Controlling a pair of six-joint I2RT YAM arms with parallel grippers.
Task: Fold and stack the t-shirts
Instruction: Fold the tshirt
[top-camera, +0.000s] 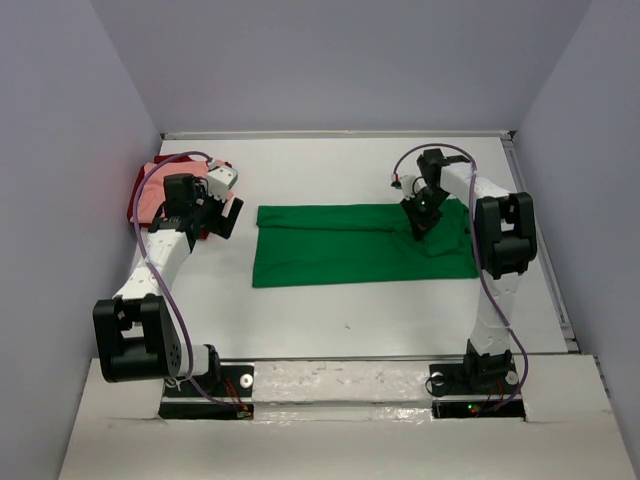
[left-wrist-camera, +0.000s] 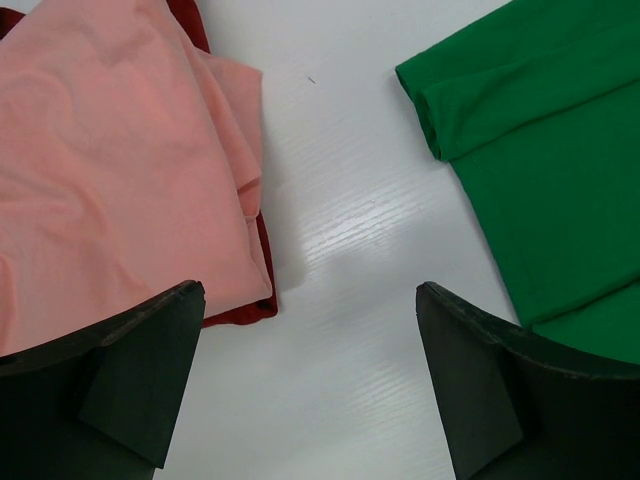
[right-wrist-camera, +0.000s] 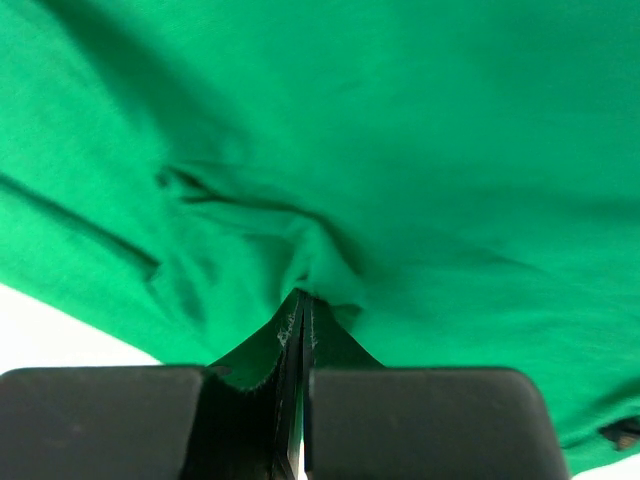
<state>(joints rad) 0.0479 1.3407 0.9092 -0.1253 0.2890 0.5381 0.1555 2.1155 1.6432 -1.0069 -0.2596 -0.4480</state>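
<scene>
Surface: white table (top-camera: 350, 330) enclosed by plain grey panels (top-camera: 330, 60), with both arm bases (top-camera: 205, 385) bolted at its near edge.
Green t-shirt (top-camera: 340, 245): lies spread flat as a wide rectangle in the middle of the table, between the two arms.
Right gripper (right-wrist-camera: 303, 330): fingers pinched tight together on a puckered fold of the green cloth, near the shirt's right end.
Left gripper (left-wrist-camera: 310, 380): fingers spread wide and holding nothing, over bare table between the green shirt and the pile to its left.
Salmon pink t-shirt (left-wrist-camera: 100, 170): rumpled at the far left, lying on a dark red t-shirt (left-wrist-camera: 262, 300) of which only the edge shows.
</scene>
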